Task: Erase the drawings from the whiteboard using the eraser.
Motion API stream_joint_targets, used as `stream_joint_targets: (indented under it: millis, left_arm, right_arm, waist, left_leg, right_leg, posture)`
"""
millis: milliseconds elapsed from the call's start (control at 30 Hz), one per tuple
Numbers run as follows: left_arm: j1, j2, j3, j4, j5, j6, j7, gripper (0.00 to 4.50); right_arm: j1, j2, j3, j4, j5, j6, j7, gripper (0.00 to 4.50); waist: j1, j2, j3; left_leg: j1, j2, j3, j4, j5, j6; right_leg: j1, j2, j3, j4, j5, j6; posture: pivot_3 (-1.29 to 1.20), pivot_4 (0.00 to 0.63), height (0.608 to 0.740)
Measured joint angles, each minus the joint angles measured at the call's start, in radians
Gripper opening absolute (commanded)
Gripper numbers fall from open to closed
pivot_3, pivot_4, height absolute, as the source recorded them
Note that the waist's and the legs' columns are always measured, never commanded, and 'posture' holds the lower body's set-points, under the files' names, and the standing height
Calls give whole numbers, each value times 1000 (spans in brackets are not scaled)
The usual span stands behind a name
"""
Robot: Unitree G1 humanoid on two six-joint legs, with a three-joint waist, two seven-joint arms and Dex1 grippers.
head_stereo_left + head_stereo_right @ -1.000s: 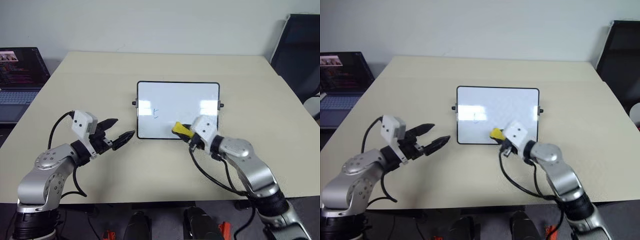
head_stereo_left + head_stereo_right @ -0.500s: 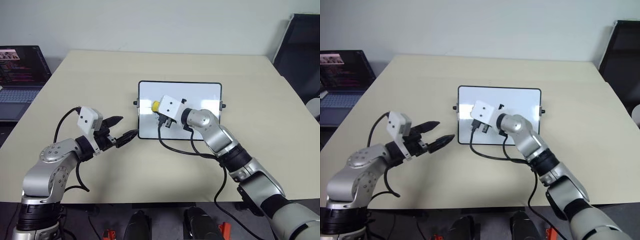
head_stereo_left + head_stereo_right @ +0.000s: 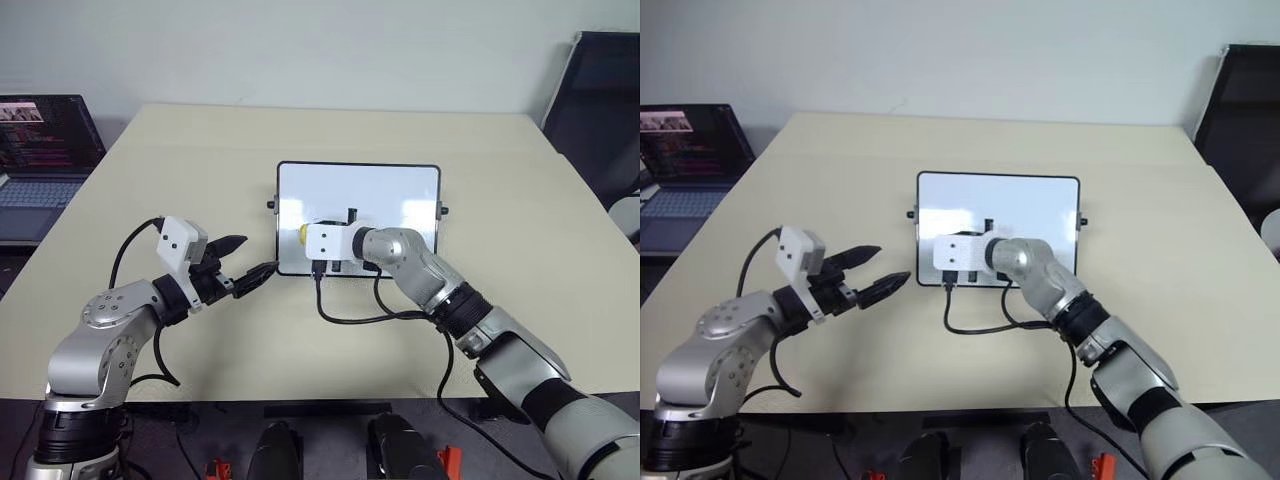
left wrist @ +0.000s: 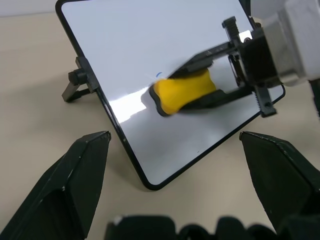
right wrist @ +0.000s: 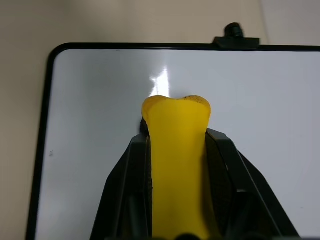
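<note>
Gripping the eraser, your right hand presses the whiteboard; left hand open at its eight o'clock corner, bare counter around.

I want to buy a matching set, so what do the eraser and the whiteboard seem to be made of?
The eraser, pinched by the right gripper, looks like soft matte yellow foam or rubber: its sides narrow where the fingers squeeze it. The whiteboard has a glossy white face, probably coated metal or melamine, judging by the bright light reflections, with a thin black frame that looks like plastic.
</note>
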Motion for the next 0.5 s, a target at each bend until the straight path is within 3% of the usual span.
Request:
stream_joint_targets:
  millis: [133, 367, 500]
  left_arm:
    - [2, -1, -1, 0, 0, 0, -1, 4500]
    - [2, -5, -7, 0, 0, 0, -2, 4500]
    - [2, -6, -14, 0, 0, -1, -4, 4500]
  right_arm:
    - [-27, -11, -55, 41, -1, -1, -28, 1108]
    - [67, -42, -8, -81, 9, 4, 203, 1108]
    - [71, -30, -1, -68, -12, 3, 161, 1107]
  waist:
    - [2, -1, 0]
    - [0, -1, -1]
    - [0, 0, -1]
  left_leg:
    - [0, 0, 0, 1, 1, 2]
    - [3, 0, 0, 0, 1, 2]
    - [3, 0, 0, 1, 1, 2]
  right_leg:
    - [1, 0, 0, -1, 0, 0]
    - [4, 0, 0, -1, -1, 1]
    - [4, 0, 0, 0, 0, 0]
  posture:
    - [0, 150, 740]
    - [0, 150, 740]
    - [0, 150, 740]
